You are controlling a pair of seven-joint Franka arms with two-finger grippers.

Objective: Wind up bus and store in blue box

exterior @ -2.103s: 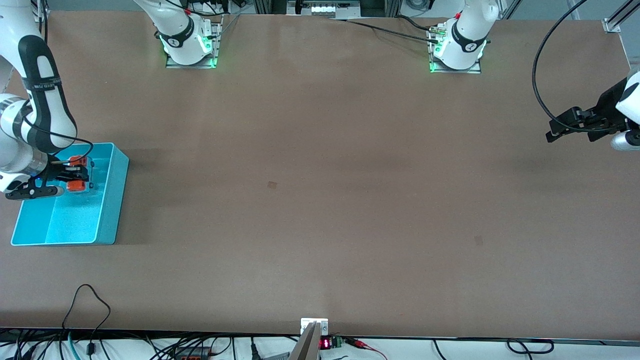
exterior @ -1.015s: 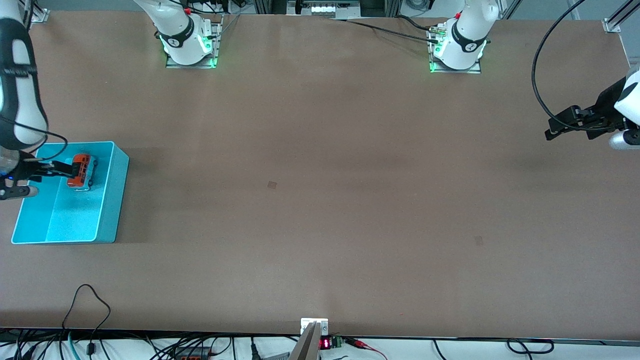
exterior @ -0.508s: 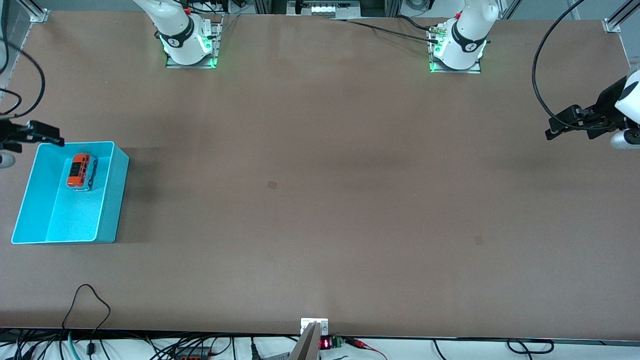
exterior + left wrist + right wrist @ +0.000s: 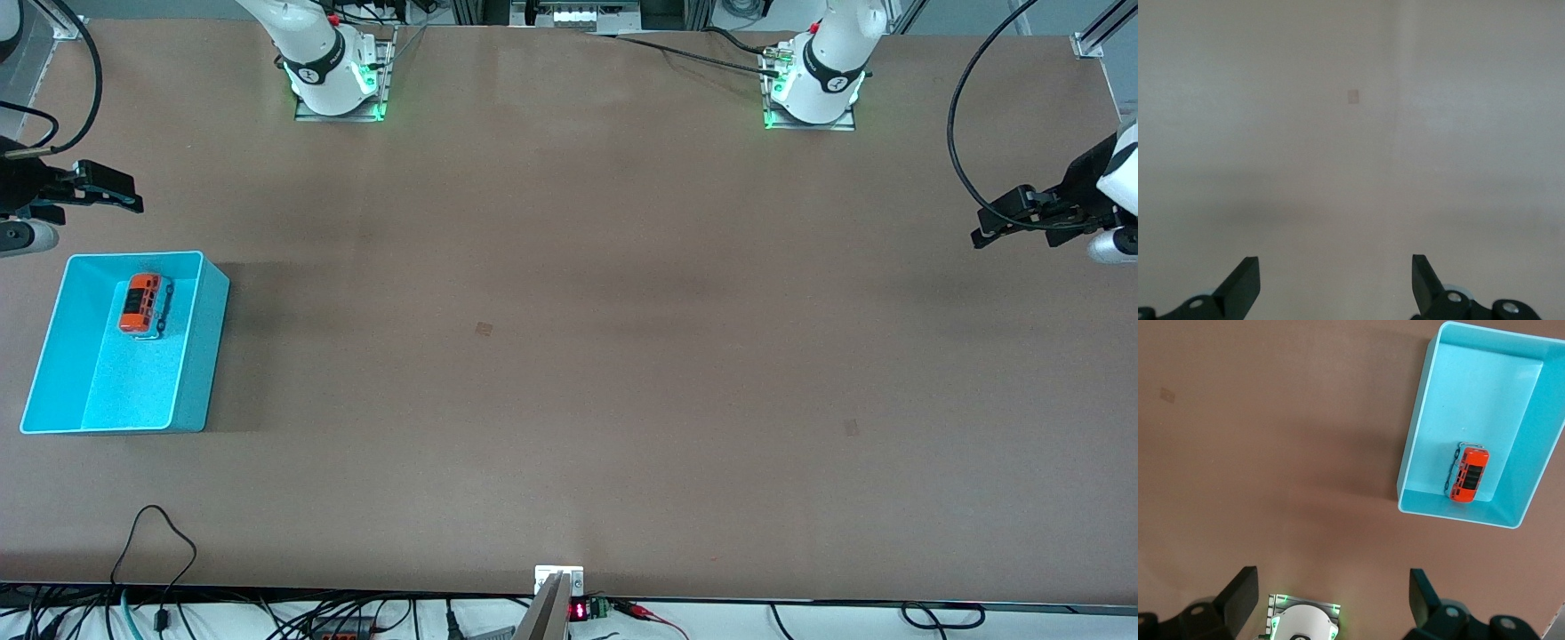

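Observation:
The small orange bus (image 4: 142, 304) lies inside the blue box (image 4: 201, 356), in the part of it closest to the robots' bases. The box stands at the right arm's end of the table. In the right wrist view the bus (image 4: 1469, 475) rests on the floor of the box (image 4: 1478, 393), apart from the fingers. My right gripper (image 4: 124, 197) hangs open and empty over bare table beside the box; it also shows in its own wrist view (image 4: 1331, 587). My left gripper (image 4: 987, 233) waits open and empty over the left arm's end of the table, and its wrist view (image 4: 1335, 273) shows only tabletop.
The two arm bases (image 4: 333, 76) (image 4: 813, 84) stand along the table edge farthest from the front camera. Cables (image 4: 156, 533) trail by the edge nearest it. A small dark mark (image 4: 483, 329) sits mid-table. The brown tabletop (image 4: 622, 356) spreads between box and left gripper.
My right gripper let go of the bus in the box, then rose and drew away from over the box toward the bases' side. The bus stayed put. The left arm hardly moved.

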